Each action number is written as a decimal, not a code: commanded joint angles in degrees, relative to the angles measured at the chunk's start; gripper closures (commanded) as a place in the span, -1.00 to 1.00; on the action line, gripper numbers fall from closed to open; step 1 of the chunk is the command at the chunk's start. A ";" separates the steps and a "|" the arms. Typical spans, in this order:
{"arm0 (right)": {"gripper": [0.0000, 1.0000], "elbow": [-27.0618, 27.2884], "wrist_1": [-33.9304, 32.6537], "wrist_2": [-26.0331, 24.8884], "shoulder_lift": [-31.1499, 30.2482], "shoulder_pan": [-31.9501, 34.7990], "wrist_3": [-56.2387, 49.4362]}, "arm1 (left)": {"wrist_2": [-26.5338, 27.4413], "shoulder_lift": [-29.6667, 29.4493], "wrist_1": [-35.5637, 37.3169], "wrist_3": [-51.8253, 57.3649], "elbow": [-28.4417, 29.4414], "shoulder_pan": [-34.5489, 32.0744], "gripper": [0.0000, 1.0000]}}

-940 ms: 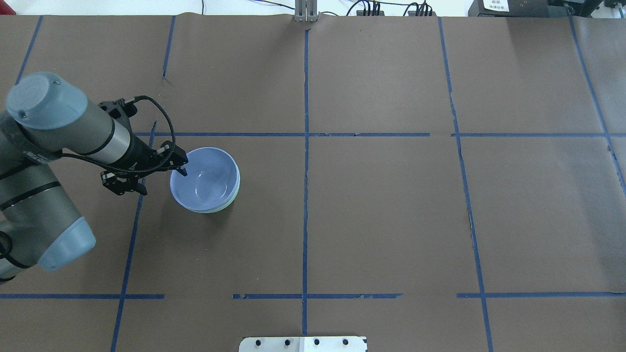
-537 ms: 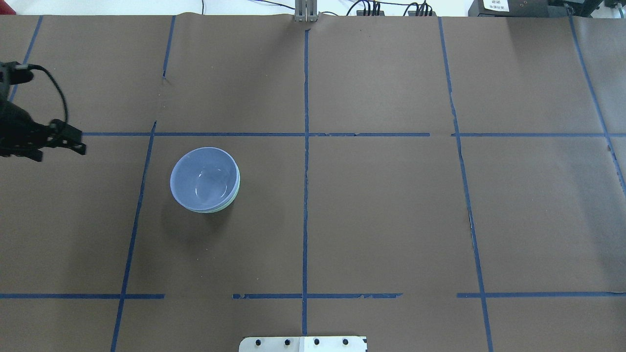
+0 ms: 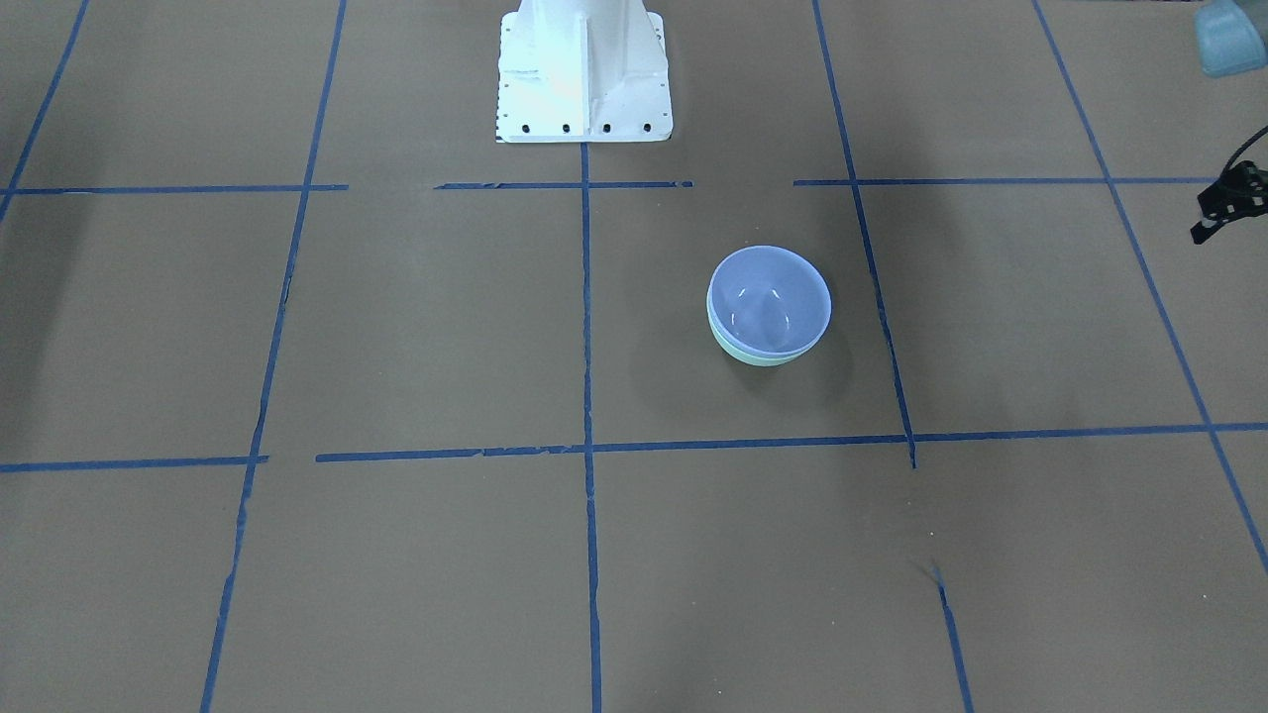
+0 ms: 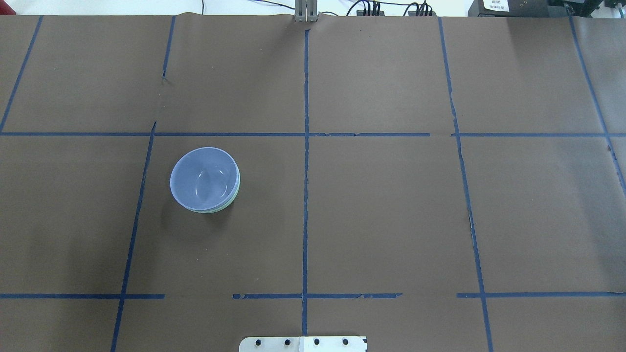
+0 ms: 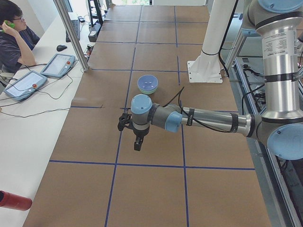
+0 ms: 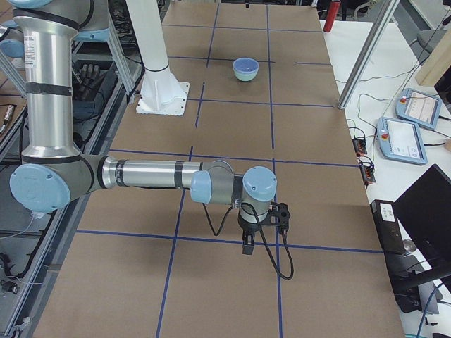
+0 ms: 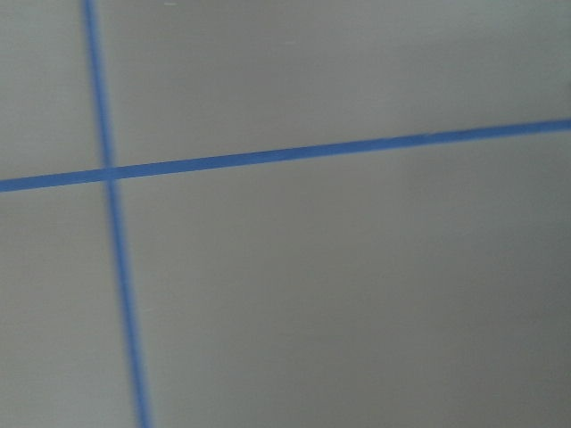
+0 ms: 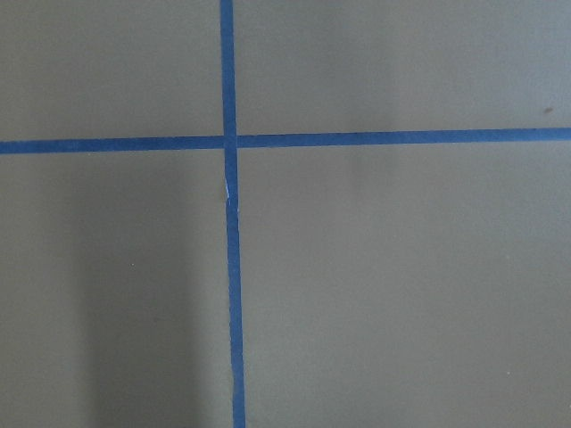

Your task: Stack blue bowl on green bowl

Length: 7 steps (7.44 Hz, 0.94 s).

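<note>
Stacked and left standing
The blue bowl [image 4: 204, 178] sits inside the green bowl [image 3: 765, 360] on the robot's left; the left gripper [image 5: 137, 145] has pulled well away, so stacking looks done; both it and the right gripper [image 6: 247, 248] are open

The left arm [image 5: 213, 121] and the right arm [image 6: 141, 173] are wearing the same finish: polished silver tubes, grey joint housings and pale blue caps [image 5: 141, 103] on the round joints, with black bands ringing the tube ends. Small printed labels are showing on the upper tubes. A black cable [image 6: 282, 264] is looping off the right wrist, and another is strapped along the left forearm. The left hand [image 5: 137, 144] and the right hand [image 6: 246, 246] are looking black and slim. The white pedestal [image 3: 582, 69] is carrying dark screws along its foot plate.
</note>
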 commanded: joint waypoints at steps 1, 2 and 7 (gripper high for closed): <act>-1.00 0.00 0.00 0.00 0.09 -0.01 0.09 | -0.04 -0.39 7.41 8.40 2.34 -5.85 -1.00; -1.00 0.00 0.00 0.00 0.00 -0.02 0.09 | -0.13 -0.22 8.15 8.59 2.34 -6.21 -1.00; -1.00 0.00 0.00 0.00 0.00 0.07 0.00 | -1.71 -0.40 7.28 8.24 3.48 -6.48 -1.00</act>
